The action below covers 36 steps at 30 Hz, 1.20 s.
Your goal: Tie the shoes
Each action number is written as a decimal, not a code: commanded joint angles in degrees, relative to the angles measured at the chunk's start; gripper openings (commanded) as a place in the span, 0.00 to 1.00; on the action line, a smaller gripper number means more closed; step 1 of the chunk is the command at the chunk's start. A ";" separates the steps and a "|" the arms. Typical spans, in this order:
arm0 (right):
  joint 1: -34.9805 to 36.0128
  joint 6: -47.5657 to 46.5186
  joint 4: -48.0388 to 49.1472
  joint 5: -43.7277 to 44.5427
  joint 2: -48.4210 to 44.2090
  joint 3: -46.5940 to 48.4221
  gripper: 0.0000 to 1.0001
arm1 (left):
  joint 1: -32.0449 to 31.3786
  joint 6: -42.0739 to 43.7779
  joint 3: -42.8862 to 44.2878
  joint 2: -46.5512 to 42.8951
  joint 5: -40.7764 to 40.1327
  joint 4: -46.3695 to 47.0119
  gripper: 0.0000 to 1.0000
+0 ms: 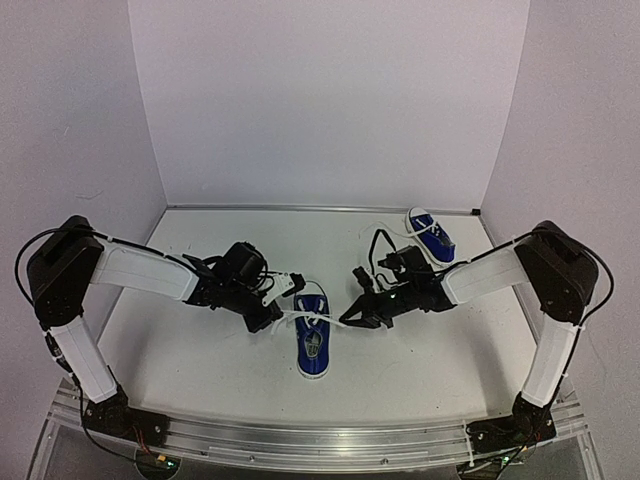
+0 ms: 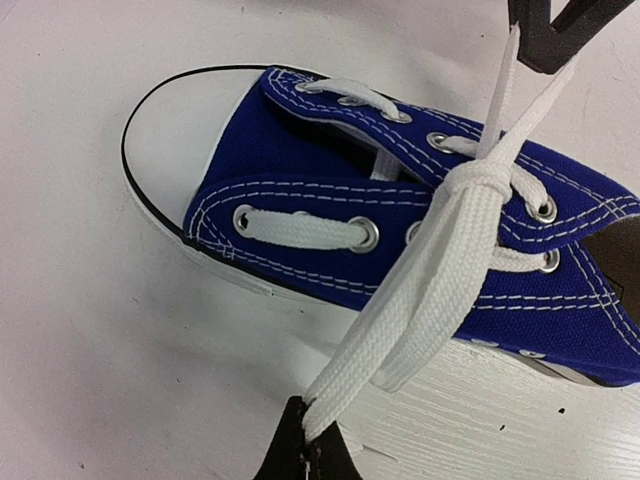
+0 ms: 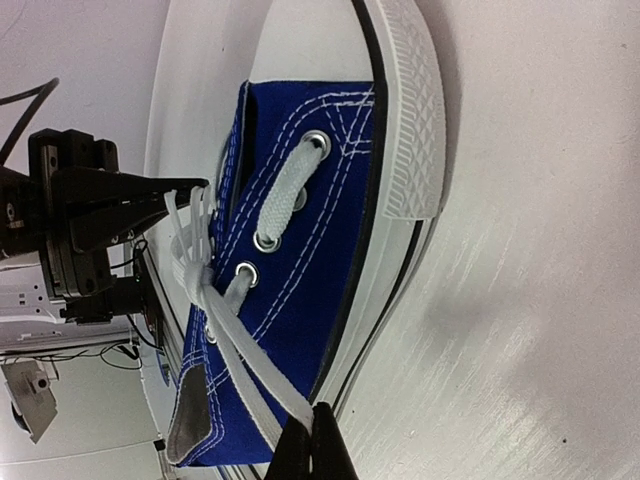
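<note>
White table (image 2: pixel 100 380); heel-cropped shoe (image 2: pixel 300 190); laces (image 2: pixel 440 260) in half-seen left gripper (image 2: pixel 306 435), right gripper (image 3: pixel 314 438).

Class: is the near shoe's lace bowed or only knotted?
Bowed: lace has two loops through the knot, held taut in left gripper and right gripper; bow being pulled tight.

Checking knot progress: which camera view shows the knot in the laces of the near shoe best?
Left wrist. The knot sits close and sharp on the near shoe, with both lace strands running from it. Right wrist shows it small and side-on; top external shows only a tiny white crossing.
</note>
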 commanded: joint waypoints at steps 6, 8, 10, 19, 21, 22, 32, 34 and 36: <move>-0.20 3.81 3.29 7.26 -3.24 -3.89 0.00 | 1.36 -2.40 -0.82 -2.47 -1.75 0.19 0.00; -0.52 3.98 3.29 7.72 -3.37 -4.76 0.00 | 1.86 -3.05 -0.70 -2.55 -1.99 -0.34 0.00; -0.78 4.22 3.29 8.28 -3.66 -5.50 0.00 | 2.42 -3.56 -0.39 -2.62 -2.19 -1.42 0.00; -1.31 4.94 3.29 9.91 -4.73 -6.74 0.00 | 3.18 -5.50 -0.18 -3.63 -2.89 -4.30 0.00; -1.52 5.00 3.29 10.03 -4.80 -6.98 0.00 | 3.29 -5.58 -0.27 -3.93 -3.16 -4.88 0.00; -1.61 5.00 3.29 10.09 -4.82 -7.12 0.00 | 3.40 -5.60 -0.33 -4.06 -3.26 -5.12 0.00; -1.13 4.24 5.36 5.18 -3.87 -4.69 0.00 | 3.57 -5.25 1.27 -2.56 0.25 -4.84 0.00; -0.63 3.74 5.41 3.28 -3.40 -2.93 0.07 | 3.47 -5.06 1.95 -2.36 2.47 -4.69 0.04; -0.34 3.31 5.40 1.17 -3.08 -1.05 0.31 | 3.28 -5.17 2.53 -2.79 3.43 -4.76 0.19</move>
